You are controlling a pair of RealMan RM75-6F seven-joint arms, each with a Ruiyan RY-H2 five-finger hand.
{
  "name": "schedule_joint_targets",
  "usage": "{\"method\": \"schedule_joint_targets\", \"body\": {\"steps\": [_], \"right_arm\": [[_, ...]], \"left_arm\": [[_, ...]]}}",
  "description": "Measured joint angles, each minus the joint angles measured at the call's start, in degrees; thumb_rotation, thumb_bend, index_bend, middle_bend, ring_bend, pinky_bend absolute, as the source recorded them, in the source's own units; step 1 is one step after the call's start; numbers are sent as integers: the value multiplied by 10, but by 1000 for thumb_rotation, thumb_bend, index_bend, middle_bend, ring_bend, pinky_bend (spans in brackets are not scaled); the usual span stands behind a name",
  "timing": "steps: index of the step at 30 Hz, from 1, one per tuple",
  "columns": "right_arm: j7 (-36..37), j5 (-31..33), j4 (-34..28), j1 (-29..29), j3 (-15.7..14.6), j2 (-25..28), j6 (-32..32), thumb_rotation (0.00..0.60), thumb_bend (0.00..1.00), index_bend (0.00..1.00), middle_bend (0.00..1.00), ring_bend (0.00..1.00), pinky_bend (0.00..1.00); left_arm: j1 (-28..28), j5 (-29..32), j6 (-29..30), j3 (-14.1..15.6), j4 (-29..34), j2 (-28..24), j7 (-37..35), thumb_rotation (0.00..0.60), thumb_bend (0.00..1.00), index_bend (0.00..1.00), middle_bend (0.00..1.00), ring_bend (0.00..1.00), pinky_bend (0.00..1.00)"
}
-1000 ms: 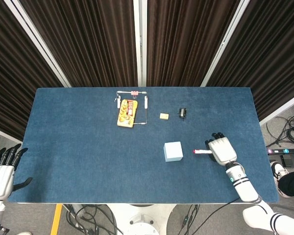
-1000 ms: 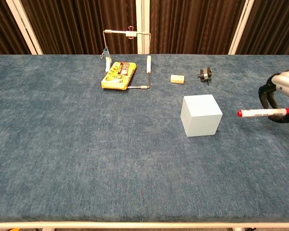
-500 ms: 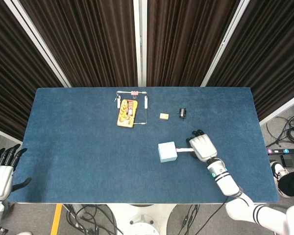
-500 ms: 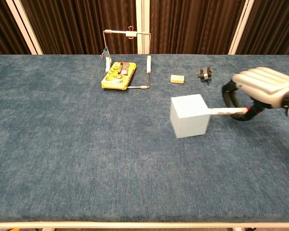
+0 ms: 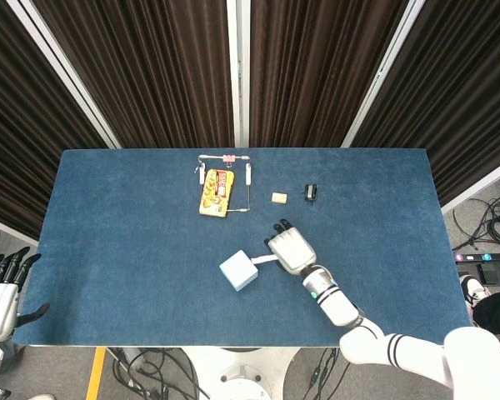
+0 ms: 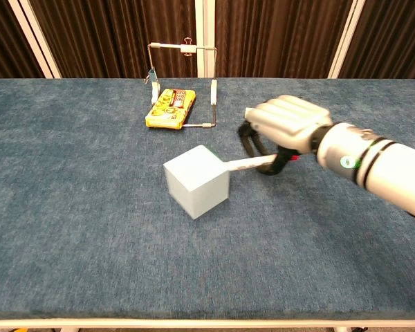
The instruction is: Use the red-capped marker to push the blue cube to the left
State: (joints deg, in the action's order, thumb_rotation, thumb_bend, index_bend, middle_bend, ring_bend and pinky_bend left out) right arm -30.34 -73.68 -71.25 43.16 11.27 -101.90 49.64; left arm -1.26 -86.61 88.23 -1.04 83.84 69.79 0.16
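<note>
The right hand [image 6: 285, 128] is gripping the marker [image 6: 247, 164], its tip pressing the blue cube [image 6: 196, 180], now sitting left of the table's [image 6: 69, 221] middle; push looking nearly complete.

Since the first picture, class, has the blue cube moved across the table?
Yes. In the head view the blue cube has slid left and turned: it was right of the yellow packet, and now lies almost below it.

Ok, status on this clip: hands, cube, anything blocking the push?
Right hand holds marker, tip against blue cube. Left hand open, off the table's edge. Cube sits skewed. Nothing to its left in the way.
</note>
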Motion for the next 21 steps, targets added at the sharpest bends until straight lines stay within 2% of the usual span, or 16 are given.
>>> {"method": "schedule_joint_targets", "body": {"steps": [6, 12, 16, 21], "right_arm": [[-18, 12, -22, 3, -3, 13, 5, 600, 547, 692, 635, 238, 173], [-15, 19, -45, -10, -23, 44, 13, 600, 547, 693, 635, 238, 173], [-13, 22, -41, -2, -25, 38, 5, 600, 547, 693, 635, 238, 179], [-18, 23, -43, 16, -24, 23, -5, 600, 547, 694, 640, 245, 243]], "left_arm": [[-1, -2, -1, 0, -5, 0, -5, 600, 67, 216, 184, 133, 96], [-6, -2, -5, -3, -6, 2, -6, 600, 66, 216, 184, 133, 96], [-7, -4, -7, -2, -5, 1, -4, 600, 67, 216, 184, 133, 96], [-5, -3, -5, -1, -3, 0, -7, 600, 67, 216, 184, 133, 98]]}}
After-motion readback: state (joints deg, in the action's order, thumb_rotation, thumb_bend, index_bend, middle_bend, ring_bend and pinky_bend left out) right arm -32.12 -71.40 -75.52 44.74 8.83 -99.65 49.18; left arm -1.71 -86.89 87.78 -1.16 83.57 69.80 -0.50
